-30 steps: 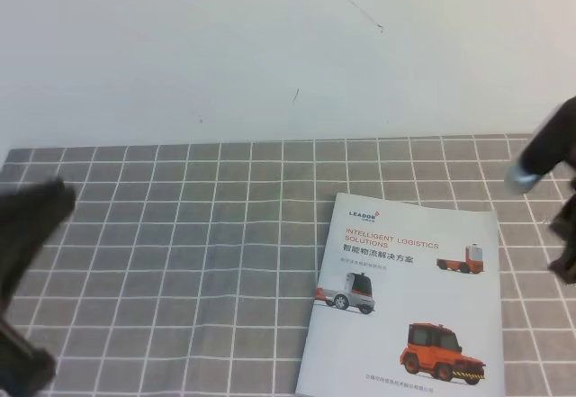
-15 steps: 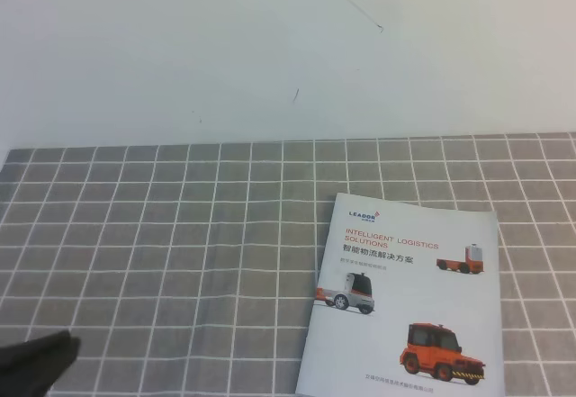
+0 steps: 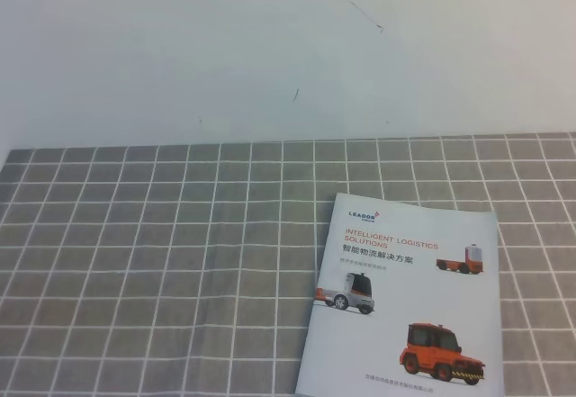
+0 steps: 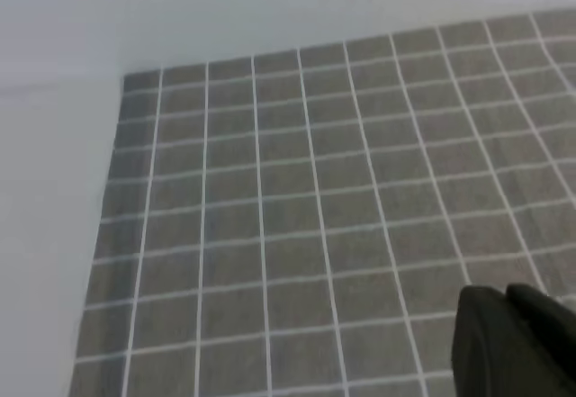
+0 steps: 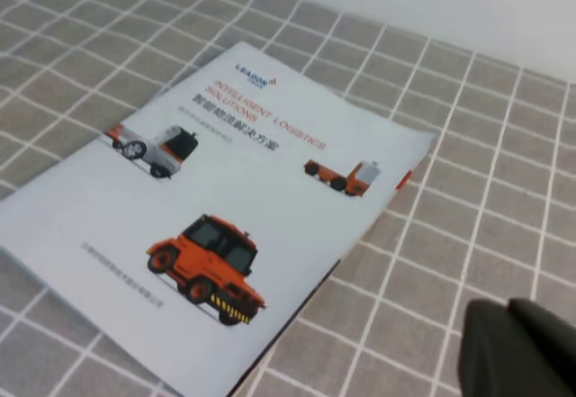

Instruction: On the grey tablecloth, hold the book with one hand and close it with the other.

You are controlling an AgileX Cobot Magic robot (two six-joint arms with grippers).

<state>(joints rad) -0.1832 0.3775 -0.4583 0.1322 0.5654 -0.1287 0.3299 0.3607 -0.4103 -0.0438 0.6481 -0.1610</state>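
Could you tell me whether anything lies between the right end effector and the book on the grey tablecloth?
Nothing visible does. In the right wrist view, only bare grey tablecloth separates the dark end effector at the lower right corner from the book, which lies closed, cover up.

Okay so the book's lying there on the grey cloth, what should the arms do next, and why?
Probably nothing beyond staying clear. The book lies closed, cover up, flat on the grey tablecloth, and neither arm shows in the high view. Only a dark corner of the right gripper and the left gripper shows in the wrist views, touching nothing. The closing looks done.
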